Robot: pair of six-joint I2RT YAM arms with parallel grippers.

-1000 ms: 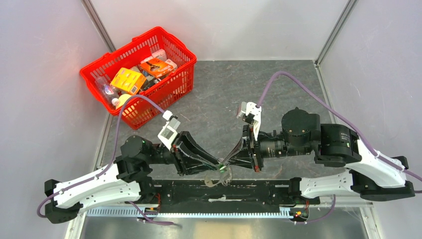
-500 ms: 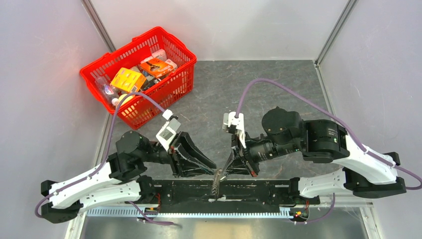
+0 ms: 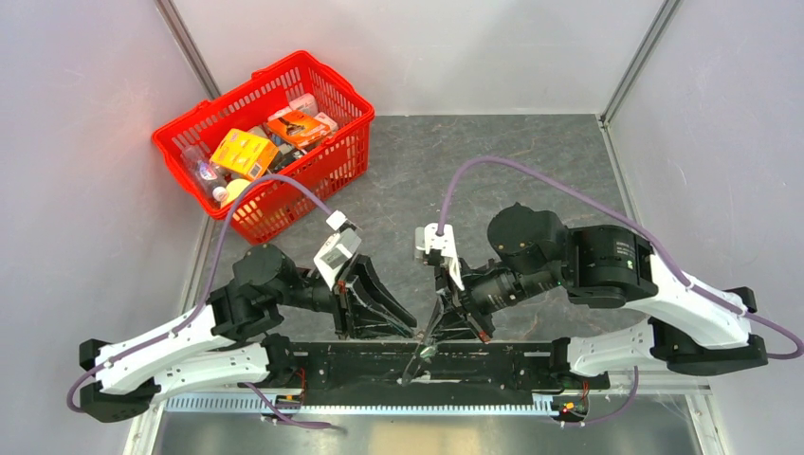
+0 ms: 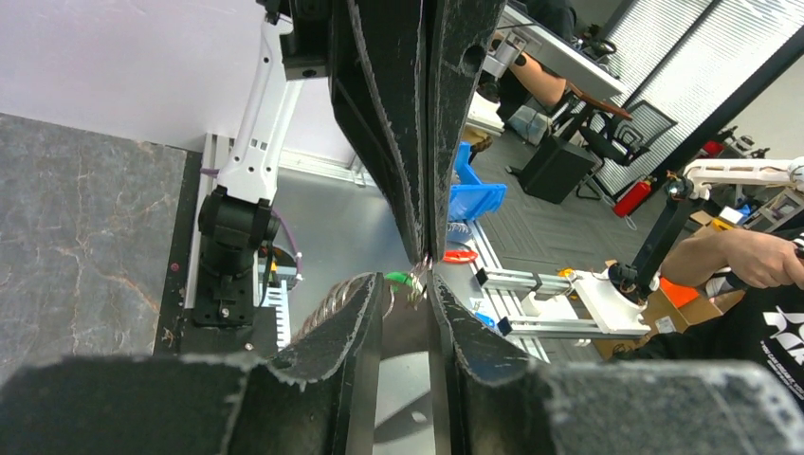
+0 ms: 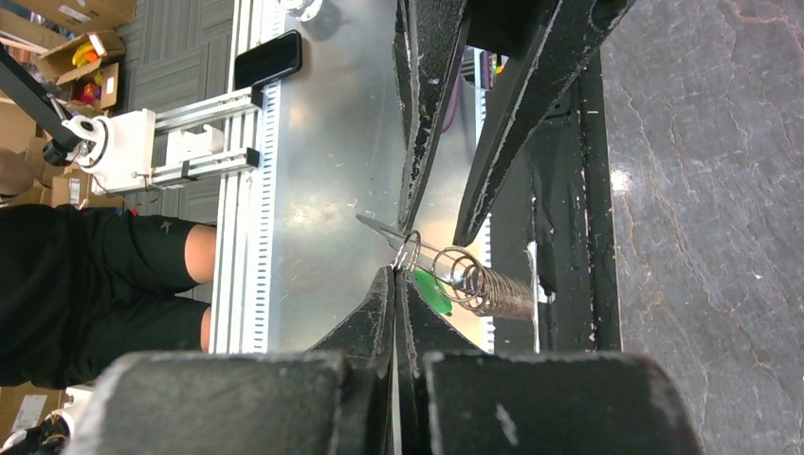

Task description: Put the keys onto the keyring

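Observation:
The keyring [image 3: 413, 355] is a silvery coiled-wire loop that hangs edge-on over the near rail, where both grippers meet. My left gripper [image 3: 408, 327] has its jaws part way apart, with the keyring's wire between the tips [image 4: 408, 284]. The coil [image 4: 327, 303] runs past one finger. My right gripper [image 5: 396, 270] is shut on the small wire ring of the keys. The green head [image 5: 433, 292] sits right at its tip, beside the coil [image 5: 488, 289]. The green head [image 4: 400, 278] also shows in the left wrist view, under the right gripper [image 4: 427, 258].
A red basket [image 3: 275, 68] full of packets stands at the back left of the grey table. The black rail [image 3: 351, 365] with the arm bases runs along the near edge, right under the grippers. White walls close in the left, right and back.
My right arm has swung left and nearer, its gripper still right beside the left one. The keyring has turned from a flat loop to hanging edge-on. The left wrist has moved a little to the right.

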